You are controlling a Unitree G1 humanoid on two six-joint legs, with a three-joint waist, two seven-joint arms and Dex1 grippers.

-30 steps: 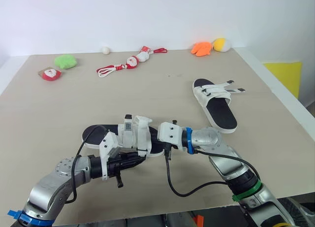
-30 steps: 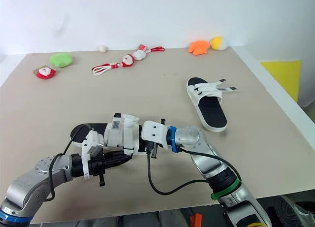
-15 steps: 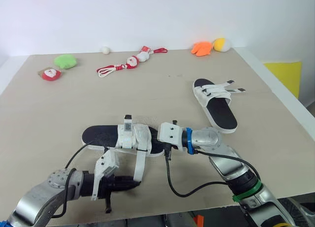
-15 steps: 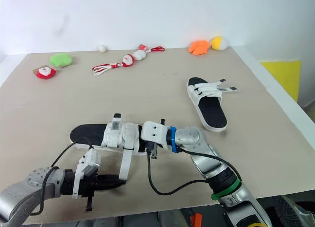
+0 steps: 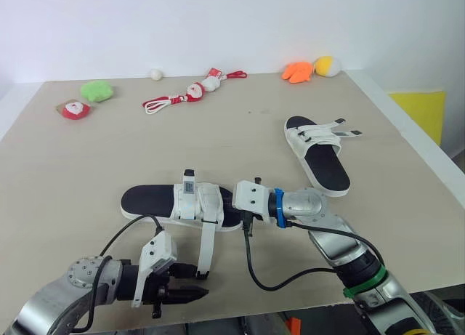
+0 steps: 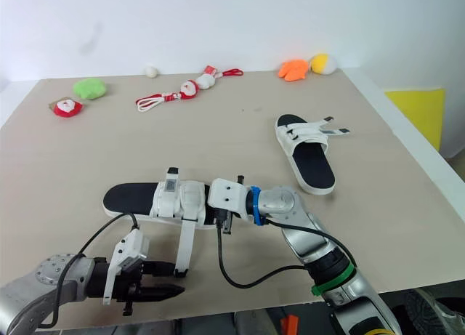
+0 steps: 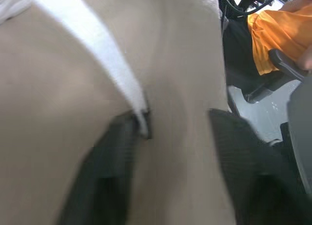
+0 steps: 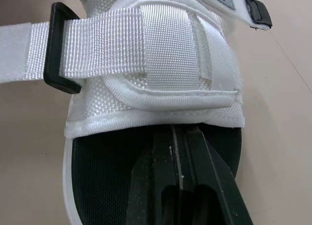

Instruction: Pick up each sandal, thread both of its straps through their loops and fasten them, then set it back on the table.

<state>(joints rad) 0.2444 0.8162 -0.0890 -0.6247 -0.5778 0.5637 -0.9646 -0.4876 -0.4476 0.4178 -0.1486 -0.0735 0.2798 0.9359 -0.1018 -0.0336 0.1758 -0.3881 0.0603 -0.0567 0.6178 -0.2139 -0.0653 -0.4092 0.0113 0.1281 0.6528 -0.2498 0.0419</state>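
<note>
The near sandal, black sole with white straps, lies flat on the table. One strap is through its black loop, and its free end trails toward the table's front edge. My left gripper is open just past that strap's tip, which lies beside one finger with nothing gripped. My right gripper is shut, its tips pressed on the black insole under the white upper. The second sandal lies at the right, its straps loose.
Small toys line the back edge: a green plush, a red and white one, a Santa lanyard, an orange toy and a yellow one. A black cable loops by the table's front edge. A person in orange is beyond it.
The left gripper drew the strap out toward the table's front, then let it go and opened. The sandal has stayed flat on the table. The right gripper has stayed in place.
</note>
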